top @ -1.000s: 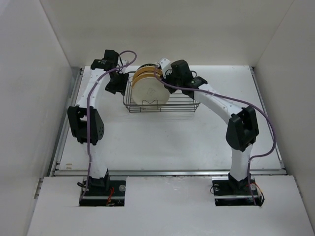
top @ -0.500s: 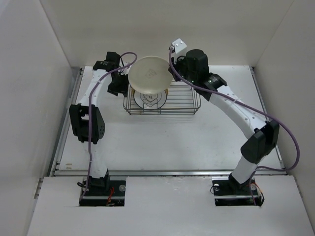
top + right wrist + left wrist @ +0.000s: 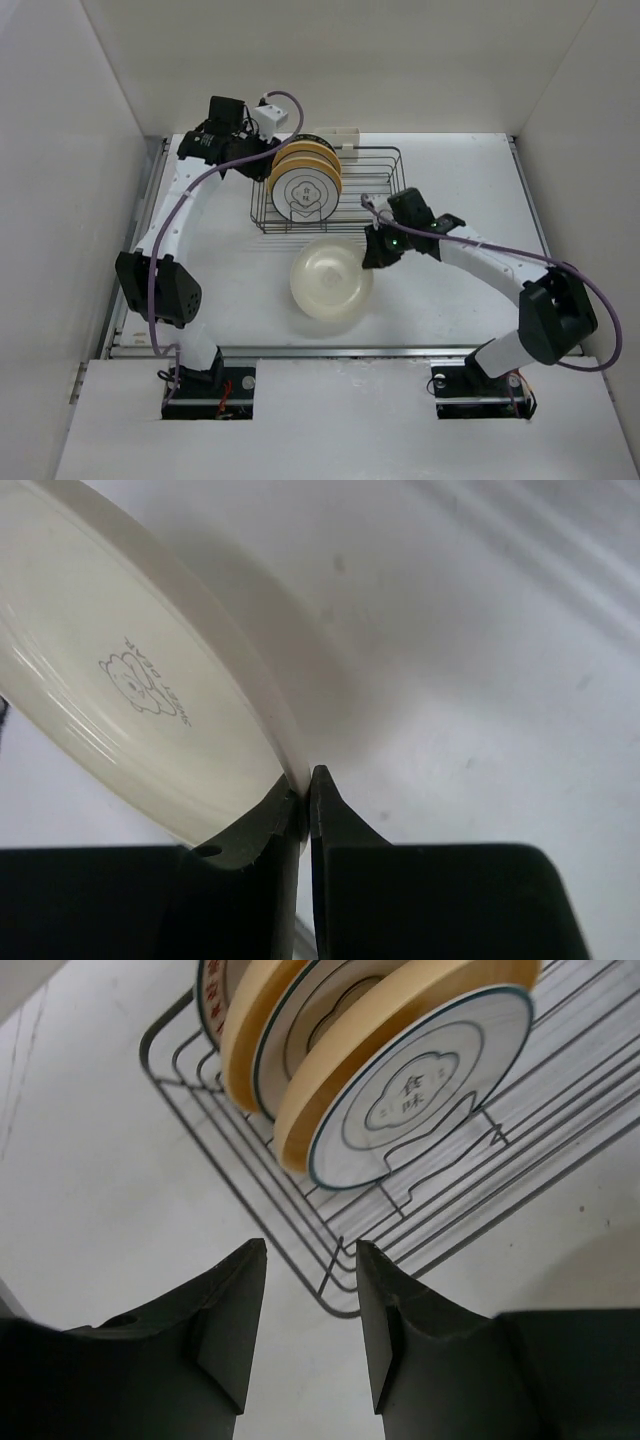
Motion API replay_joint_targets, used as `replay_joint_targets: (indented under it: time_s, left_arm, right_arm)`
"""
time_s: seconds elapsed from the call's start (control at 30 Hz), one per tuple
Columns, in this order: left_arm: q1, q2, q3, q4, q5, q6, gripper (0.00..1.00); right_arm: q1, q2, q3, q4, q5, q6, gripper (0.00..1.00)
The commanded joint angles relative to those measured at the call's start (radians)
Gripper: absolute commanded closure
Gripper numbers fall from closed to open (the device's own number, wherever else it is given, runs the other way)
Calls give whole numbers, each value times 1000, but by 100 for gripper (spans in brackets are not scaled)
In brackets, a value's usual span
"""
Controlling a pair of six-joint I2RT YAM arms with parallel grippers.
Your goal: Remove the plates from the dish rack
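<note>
My right gripper (image 3: 374, 252) is shut on the rim of a cream-white plate (image 3: 331, 278), holding it low over the table in front of the dish rack (image 3: 375, 212). In the right wrist view the plate (image 3: 120, 700) is pinched between my fingers (image 3: 306, 798), its printed inner face showing. Several plates stay upright in the left part of the rack: a white one with a dark line drawing (image 3: 307, 192) in front, yellow-orange ones (image 3: 300, 152) behind. My left gripper (image 3: 258, 160) is open just left of the rack; its wrist view shows the rack corner (image 3: 335, 1290) between the fingers and the drawn plate (image 3: 420, 1090).
A small cream plastic piece (image 3: 338, 133) sits on the rack's far edge. White walls close in the table on the left, right and back. A metal rail (image 3: 340, 350) runs along the table's near edge.
My right gripper carried the cream-white plate from above the rack down and forward to the table in front of it. My left arm shifted slightly toward the rack's far left corner.
</note>
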Motion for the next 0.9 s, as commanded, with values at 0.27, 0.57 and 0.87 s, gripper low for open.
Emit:
replay_joint_targets:
  time_s: [0.27,0.57,0.87]
  left_arm:
    - [-121,69,-37,220,95,185,64]
    - [-194,145,-37,345,-24,194,62]
    - [-194,225,-9,369,-49,220,61]
  right_arm:
    - [67,94,-115,155,88,230,80]
    - [67,-38,-46,65,184,230,37]
    - [67,-146,28,-4,250,230,37]
